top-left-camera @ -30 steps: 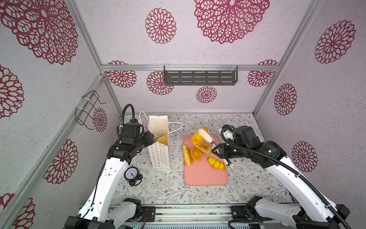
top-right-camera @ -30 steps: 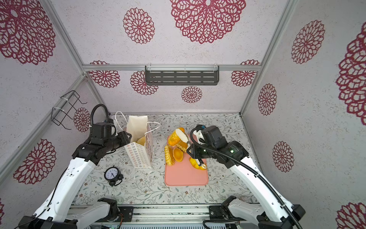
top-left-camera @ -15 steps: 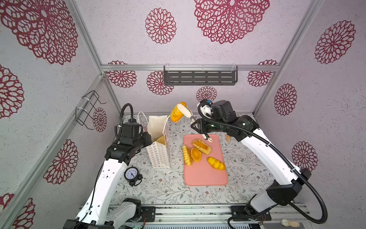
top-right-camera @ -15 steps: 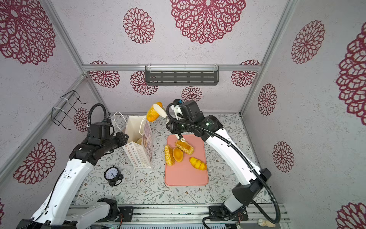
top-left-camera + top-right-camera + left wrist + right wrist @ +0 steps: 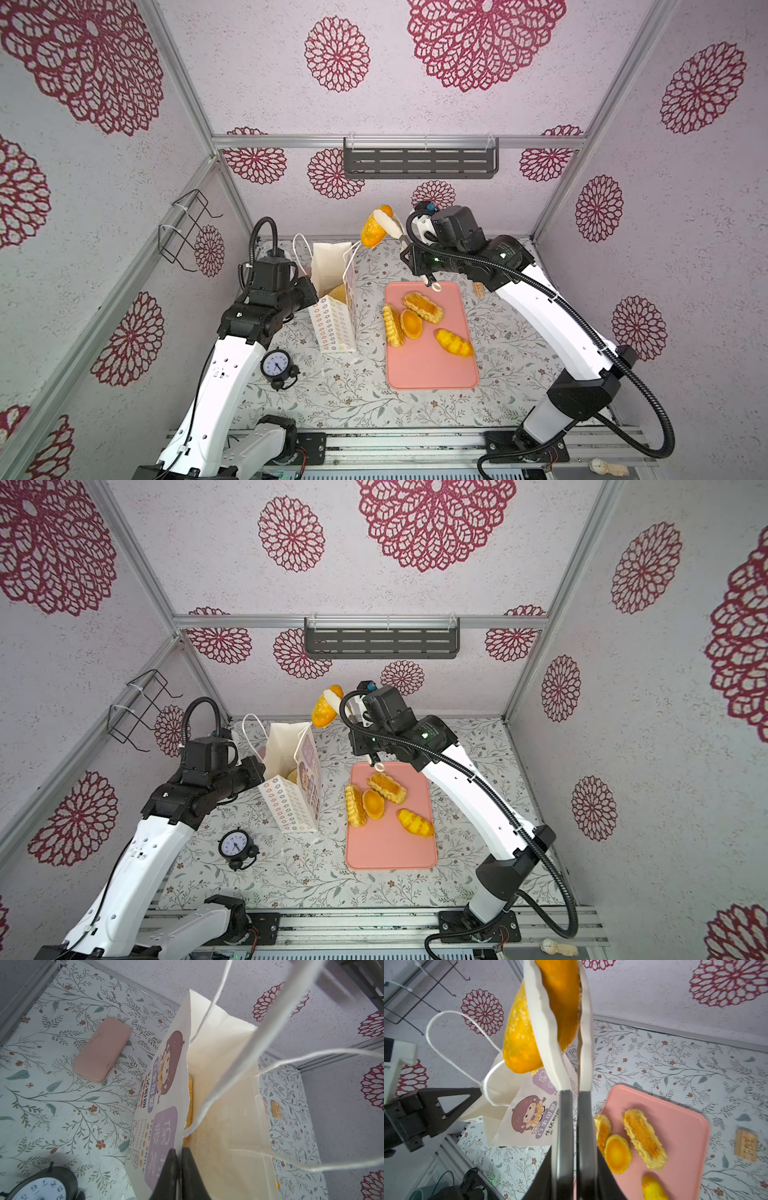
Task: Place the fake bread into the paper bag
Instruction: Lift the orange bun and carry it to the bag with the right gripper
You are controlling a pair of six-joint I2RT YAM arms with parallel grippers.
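The white paper bag (image 5: 332, 320) (image 5: 291, 804) stands open left of the pink tray (image 5: 428, 370). My left gripper (image 5: 179, 1150) is shut on the rim of its printed left wall. One fake bread (image 5: 189, 1103) lies inside the bag. My right gripper (image 5: 575, 1093) is shut on white tongs (image 5: 546, 1043), which clamp a speckled orange bun (image 5: 371, 233) (image 5: 521, 1039) in the air, higher than the bag's mouth and to its right. On the tray lie a ridged roll (image 5: 392, 326), a round tart (image 5: 410, 323), a long loaf (image 5: 423, 307) and another roll (image 5: 454, 343).
A black alarm clock (image 5: 276, 365) stands in front of the bag by my left arm. A small wooden block (image 5: 478, 289) lies right of the tray. A wire rack (image 5: 187, 228) hangs on the left wall and a grey shelf (image 5: 419, 162) on the back wall.
My right arm has carried the bun in the tongs up off the tray and leftward toward the bag. My left gripper has closed on the bag's rim.
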